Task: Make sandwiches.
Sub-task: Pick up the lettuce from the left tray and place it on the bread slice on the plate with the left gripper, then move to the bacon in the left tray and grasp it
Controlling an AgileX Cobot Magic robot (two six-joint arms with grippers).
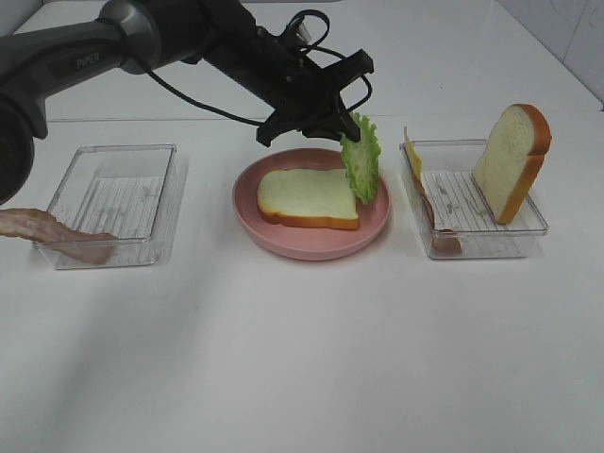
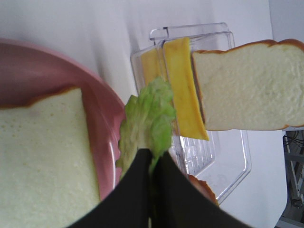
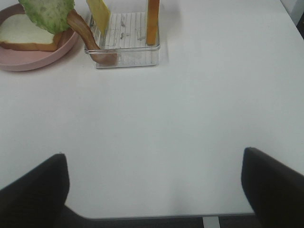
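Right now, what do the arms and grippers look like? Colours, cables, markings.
Left arm: grey rounded link lettered PIPER, then black links with loose black cables looping alongside. Left gripper: black, angular. Right gripper: two broad black fingers; its arm is out of view.

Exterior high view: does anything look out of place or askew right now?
Yes: the bacon strip lies draped across the near corner of the left tray, half sticking out past its wall instead of sitting inside.

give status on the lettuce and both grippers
Left gripper shut on lettuce, which hangs over the plate beside the bread. Right gripper open, empty, over the table. Nothing between lettuce and bread.
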